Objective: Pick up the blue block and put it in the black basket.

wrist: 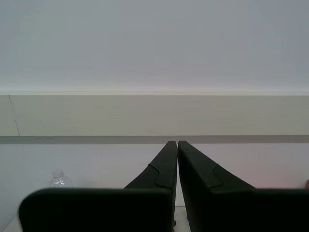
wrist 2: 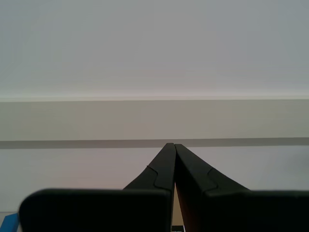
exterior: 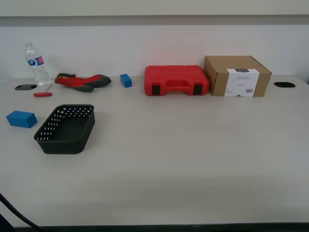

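Blue block [exterior: 21, 119]: lying flat near the exterior view's left edge, just beside the black basket [exterior: 66, 128] but apart from it, outside it. Basket empty, perforated walls, long axis running away from the camera at a slight slant.

Underneath, a pale, matt table [exterior: 183, 159], broad and mostly bare in the foreground. Two dark oval cable holes in the top: one [exterior: 25, 87] toward the exterior view's left, one [exterior: 284, 84] toward its right. Behind, a plain white wall [exterior: 154, 43] with a grey-beige band along the upper part.

Along the back of the table, from the exterior view's left: one clear water bottle [exterior: 36, 64] with a blue label, writing too small to read; one small red-handled tool [exterior: 42, 94]; red-and-grey gloves [exterior: 83, 81], count not clear; one smaller blue cube [exterior: 126, 80]; one red plastic case [exterior: 176, 80] with black latches; one brown cardboard box [exterior: 236, 76] with a white label and barcode, print illegible.

Two blue blocks in all, one basket, one bottle, one case, one box.

First gripper [wrist: 177, 145]: fingertips pressed together, nothing between, pointing at the wall, bottle cap low in that view. Second gripper [wrist 2: 172, 147]: tips likewise meeting, nothing held, aimed at the same wall.
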Controlling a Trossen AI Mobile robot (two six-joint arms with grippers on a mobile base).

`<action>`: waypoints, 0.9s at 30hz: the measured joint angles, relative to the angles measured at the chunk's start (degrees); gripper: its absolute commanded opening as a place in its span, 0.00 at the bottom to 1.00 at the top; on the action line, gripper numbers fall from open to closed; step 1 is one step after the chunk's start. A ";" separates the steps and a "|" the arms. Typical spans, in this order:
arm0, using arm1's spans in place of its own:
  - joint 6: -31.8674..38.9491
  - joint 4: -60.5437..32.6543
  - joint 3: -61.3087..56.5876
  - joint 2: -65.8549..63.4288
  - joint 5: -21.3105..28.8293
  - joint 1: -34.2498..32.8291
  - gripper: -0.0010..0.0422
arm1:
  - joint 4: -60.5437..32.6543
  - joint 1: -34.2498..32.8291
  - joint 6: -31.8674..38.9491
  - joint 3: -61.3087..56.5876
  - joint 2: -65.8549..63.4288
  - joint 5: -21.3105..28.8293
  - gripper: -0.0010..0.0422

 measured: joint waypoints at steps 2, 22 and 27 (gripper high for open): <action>0.00 0.00 0.00 0.00 0.00 -0.04 0.02 | -0.02 0.00 0.00 0.00 0.00 0.00 0.02; 0.00 0.02 0.00 0.00 0.00 0.02 0.02 | 0.00 0.02 0.35 0.00 0.00 0.00 0.02; 0.00 0.02 0.00 0.00 0.00 -0.04 0.02 | -0.61 0.07 6.08 0.00 0.02 -1.22 0.02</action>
